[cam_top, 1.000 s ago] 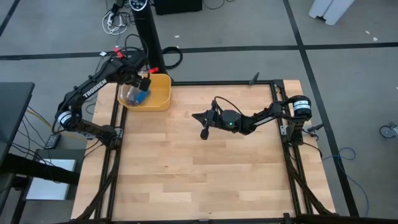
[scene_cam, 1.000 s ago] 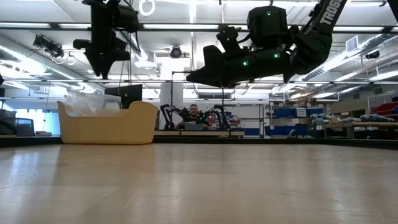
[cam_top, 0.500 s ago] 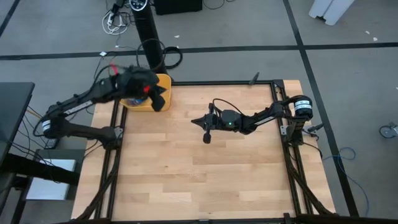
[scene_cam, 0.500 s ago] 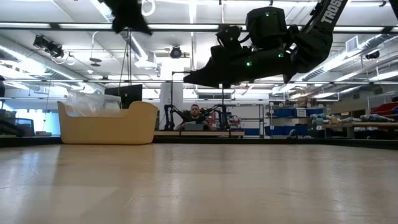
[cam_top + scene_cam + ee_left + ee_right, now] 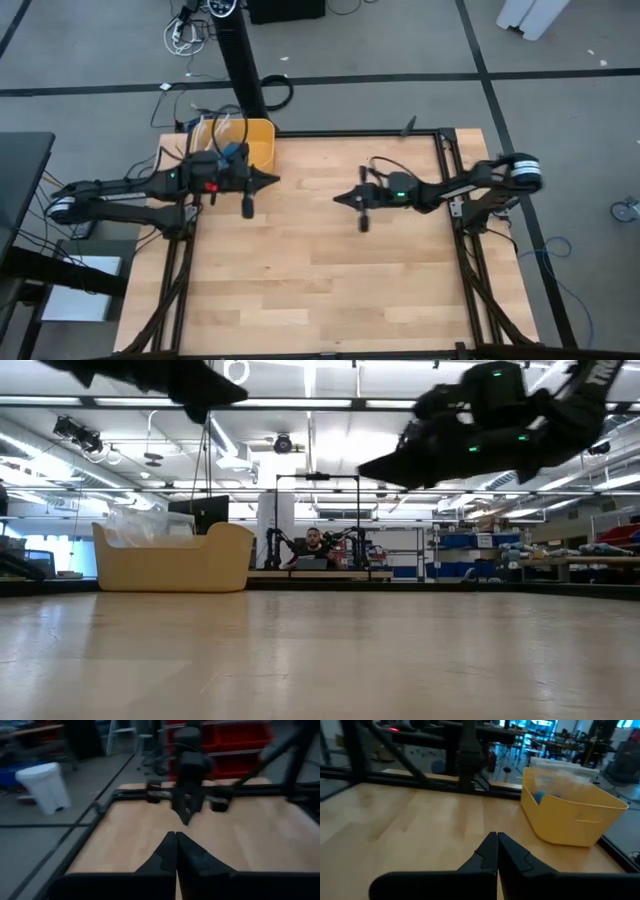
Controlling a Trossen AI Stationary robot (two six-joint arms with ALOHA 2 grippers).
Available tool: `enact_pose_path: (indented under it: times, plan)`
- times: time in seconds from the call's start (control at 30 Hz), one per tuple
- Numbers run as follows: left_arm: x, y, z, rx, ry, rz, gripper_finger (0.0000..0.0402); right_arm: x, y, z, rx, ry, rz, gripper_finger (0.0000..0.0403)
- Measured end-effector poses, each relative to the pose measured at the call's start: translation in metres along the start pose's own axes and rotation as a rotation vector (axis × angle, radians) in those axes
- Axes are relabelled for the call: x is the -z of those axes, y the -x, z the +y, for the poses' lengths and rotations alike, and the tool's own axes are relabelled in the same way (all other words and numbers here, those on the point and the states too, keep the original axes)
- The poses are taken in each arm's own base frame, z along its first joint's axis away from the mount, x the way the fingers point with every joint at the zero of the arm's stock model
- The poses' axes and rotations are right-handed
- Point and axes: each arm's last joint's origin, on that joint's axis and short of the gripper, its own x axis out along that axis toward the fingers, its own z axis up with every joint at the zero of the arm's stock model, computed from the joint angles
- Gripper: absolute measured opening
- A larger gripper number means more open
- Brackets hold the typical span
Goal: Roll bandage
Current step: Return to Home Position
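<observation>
Both arms are stretched out level above the desk (image 5: 320, 280), pointing at each other across its far half. The left fingers (image 5: 268, 179) hang over the desk's left side, just in front of the bin (image 5: 262, 135). In the left wrist view they are pressed together to a single seam with nothing between them. The right fingers (image 5: 340, 197) are near the middle of the desk, well apart from the left ones. The right wrist view shows them also pressed tight together and holding nothing.

The yellow bin stands at the far left corner of the desk. Inside it lies the bandage (image 5: 540, 796), a small blue roll. It shows just above the rim on the side facing the right arm, under the crinkled clear bag (image 5: 135, 523) that rises above the bin's edge. Whether the roll is inside the bag cannot be told. Neither arm touches the bin or the bag.

In the low view, a person (image 5: 315, 544) sits in the room far behind the desk.
</observation>
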Motion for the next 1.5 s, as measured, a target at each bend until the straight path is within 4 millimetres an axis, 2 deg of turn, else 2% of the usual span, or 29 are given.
enact_pose_path:
  times: [0.3,0.43,0.6,0.77,1.0,1.5]
  plan:
    - [0.042,0.024,-0.006,0.034,-0.026,-0.098,0.0003,0.002,0.065,0.004,-0.021,-0.02,0.007,0.0]
    - [0.053,0.037,-0.007,0.039,-0.028,-0.138,0.0003,-0.002,0.086,0.006,-0.01,-0.035,-0.029,0.0]
    - [0.065,0.053,-0.009,0.03,-0.027,-0.159,0.0002,0.0,0.108,0.007,0.052,-0.045,0.042,0.0]
    - [0.076,0.065,-0.01,0.025,-0.007,-0.195,0.0002,-0.005,0.126,0.011,0.063,-0.041,0.006,0.0]
    - [0.092,0.069,-0.012,0.027,0.017,-0.189,0.0002,-0.004,0.146,0.014,0.066,-0.042,-0.038,0.0]
    - [0.093,0.07,-0.013,0.027,0.019,-0.183,0.0002,-0.006,0.169,0.014,0.095,-0.027,-0.065,0.0]
